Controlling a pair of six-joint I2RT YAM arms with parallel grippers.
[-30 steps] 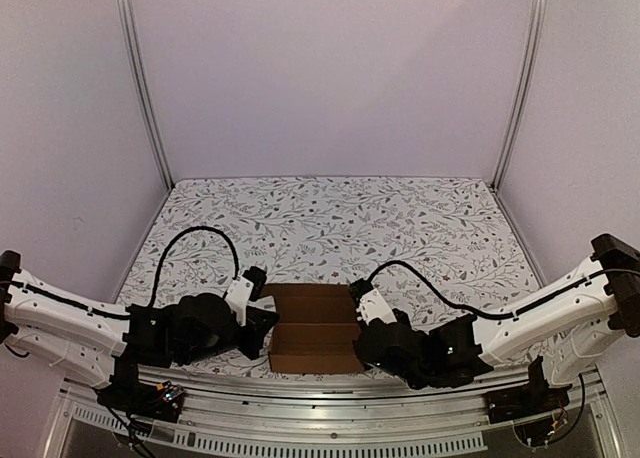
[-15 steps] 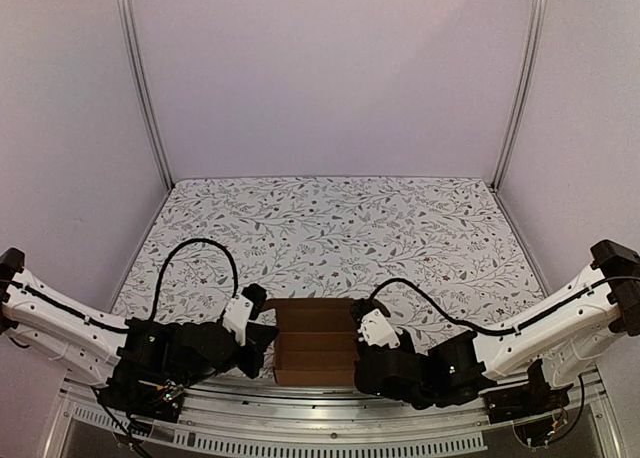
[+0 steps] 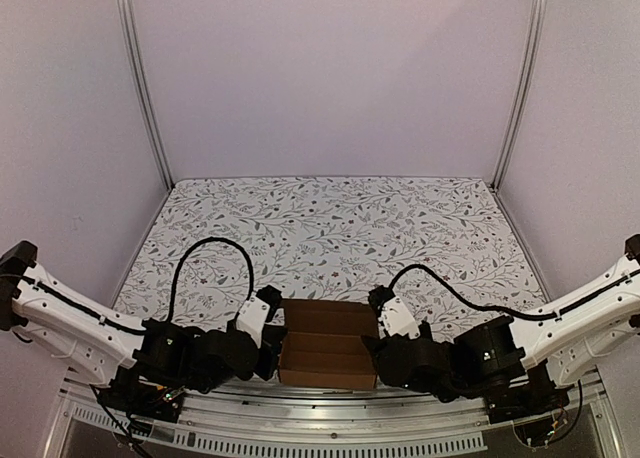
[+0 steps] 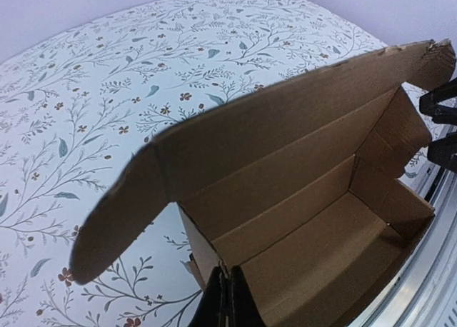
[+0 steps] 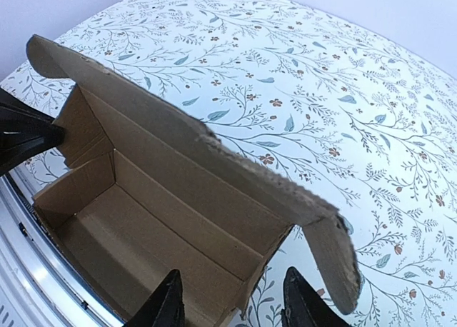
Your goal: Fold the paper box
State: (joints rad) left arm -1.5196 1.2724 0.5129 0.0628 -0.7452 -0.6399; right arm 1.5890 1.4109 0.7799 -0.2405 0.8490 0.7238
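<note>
The paper box (image 3: 325, 350) is a brown cardboard tray standing open at the table's near edge, with its lid flap upright along the far side. My left gripper (image 3: 274, 346) is shut on the box's left end wall. In the left wrist view the gripper (image 4: 230, 293) pinches that thin wall, with the box (image 4: 307, 248) stretching away to the right. My right gripper (image 3: 376, 350) is open at the right end. In the right wrist view the gripper (image 5: 234, 275) straddles the right end wall of the box (image 5: 157, 198) without pressing on it.
A floral cloth (image 3: 330, 228) covers the table. A metal rail (image 3: 330, 406) runs along the near edge just under the box. Black cables (image 3: 212, 246) loop above each arm. Pale walls and upright metal posts (image 3: 140, 78) enclose the sides.
Both arms and the box have shifted toward the near edge. The right gripper has opened and let go of the right end wall. The left stays shut.
</note>
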